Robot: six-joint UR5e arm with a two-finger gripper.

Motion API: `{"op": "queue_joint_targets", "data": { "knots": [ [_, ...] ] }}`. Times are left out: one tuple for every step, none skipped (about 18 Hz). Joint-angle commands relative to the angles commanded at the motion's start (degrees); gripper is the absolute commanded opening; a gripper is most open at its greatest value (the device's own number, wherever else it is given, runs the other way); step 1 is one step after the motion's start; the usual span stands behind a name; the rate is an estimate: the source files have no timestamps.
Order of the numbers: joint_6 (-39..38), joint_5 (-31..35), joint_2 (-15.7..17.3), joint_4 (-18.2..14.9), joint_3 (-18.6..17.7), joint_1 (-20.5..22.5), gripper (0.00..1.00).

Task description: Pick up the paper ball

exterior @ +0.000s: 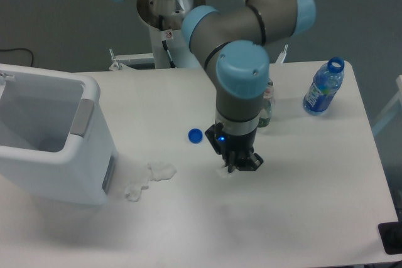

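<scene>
Pointing straight down from the arm's wrist, the claw (240,166) hung high over the white table (301,205), its dark fingertips (233,167) well above the surface. A small bit of white showed right at the tips, on their left underside; this looked like the paper ball (225,170), mostly hidden by the claw, and whether the fingers were touching it could not be told. Whether the fingers stood apart or together could not be made out either, since the wrist and claw body largely covered them from this angle.

Up and to the left of the claw, nearby, lay a blue bottle cap (195,135). Farther left sat a rounder white paper wad (161,171), and beyond it, lower left, a smaller lobed paper wad (134,191). A white bin (81,149) stood at the far left. Behind the claw, partly hidden by the arm, was a green-labelled bottle (265,108). Well off to the upper right stood a capped blue water bottle (323,87).
</scene>
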Motion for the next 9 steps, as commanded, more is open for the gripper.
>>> {"op": "queue_joint_targets", "data": {
  "knots": [
    [0.61, 0.35, 0.09, -0.97, 0.53, 0.00, 0.00],
    [2.01, 0.62, 0.17, -1.68, 0.80, 0.00, 0.00],
    [3.42, 0.88, 0.35, -2.12, 0.98, 0.09, 0.00],
    [4.04, 1.23, 0.44, -2.74, 1.06, 0.35, 0.00],
    [4.04, 1.76, 0.87, -3.26, 0.98, 0.44, 0.00],
    [4.13, 2.37, 0.96, -3.44, 1.06, 0.44, 0.00],
    [4.39, 2.55, 1.05, -3.44, 0.98, 0.44, 0.00],
    [4.57, 2.55, 1.14, -3.53, 0.98, 0.44, 0.00],
    [4.75, 2.64, 1.49, -3.53, 0.80, 0.44, 0.00]
  ]
}}
